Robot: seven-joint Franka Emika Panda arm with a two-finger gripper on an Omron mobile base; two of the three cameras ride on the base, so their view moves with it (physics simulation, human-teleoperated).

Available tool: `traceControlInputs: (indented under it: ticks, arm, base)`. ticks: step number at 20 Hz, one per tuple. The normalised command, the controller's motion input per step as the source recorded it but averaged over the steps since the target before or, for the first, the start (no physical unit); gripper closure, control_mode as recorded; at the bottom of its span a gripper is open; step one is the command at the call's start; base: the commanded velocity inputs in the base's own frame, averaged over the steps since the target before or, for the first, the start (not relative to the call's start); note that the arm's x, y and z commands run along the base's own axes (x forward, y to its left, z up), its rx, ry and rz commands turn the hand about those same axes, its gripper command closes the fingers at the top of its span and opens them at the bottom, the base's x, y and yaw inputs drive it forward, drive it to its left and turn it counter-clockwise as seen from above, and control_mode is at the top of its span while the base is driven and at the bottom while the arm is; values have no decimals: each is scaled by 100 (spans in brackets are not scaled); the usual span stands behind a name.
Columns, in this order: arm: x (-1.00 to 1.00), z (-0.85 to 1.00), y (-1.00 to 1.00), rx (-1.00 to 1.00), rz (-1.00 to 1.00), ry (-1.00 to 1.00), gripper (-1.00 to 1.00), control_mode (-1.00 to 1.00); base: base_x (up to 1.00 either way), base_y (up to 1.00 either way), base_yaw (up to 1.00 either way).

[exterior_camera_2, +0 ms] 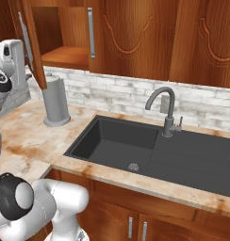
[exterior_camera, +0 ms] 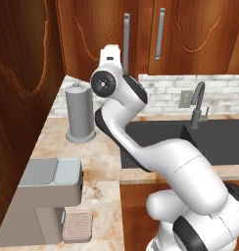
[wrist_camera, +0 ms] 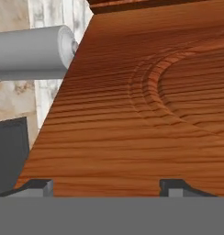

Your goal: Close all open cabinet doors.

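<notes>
Gripper spread wide, nothing held, tips right up against face of open cabinet door at far left, above paper-towel roll. Door not shut yet; cabinet doors to right look closed.

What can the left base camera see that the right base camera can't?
The left one brings the grey coffee machine on the counter corner. The right one brings the shelf inside the open cupboard and the sink's drain. Both have the paper towel roll, the tap and the black sink.
</notes>
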Motion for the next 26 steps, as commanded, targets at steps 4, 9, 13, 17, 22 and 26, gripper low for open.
traceControlInputs:
  ticks: [4,9,13,17,22,26]
  arm:
    - [55,13,-40,0,0,-3,-100,-100]
    - [68,6,-31,0,0,-3,-100,-100]
    - [66,0,-29,0,0,-2,-100,-100]
    - [61,0,-29,0,0,0,-100,-100]
    - [42,0,-28,0,0,0,-100,-100]
    - [39,0,-30,2,0,0,-100,-100]
  base:
    - [0,0,0]
    - [0,0,0]
    - [0,0,0]
    - [0,0,0]
    - [0,0,0]
    - [0,0,0]
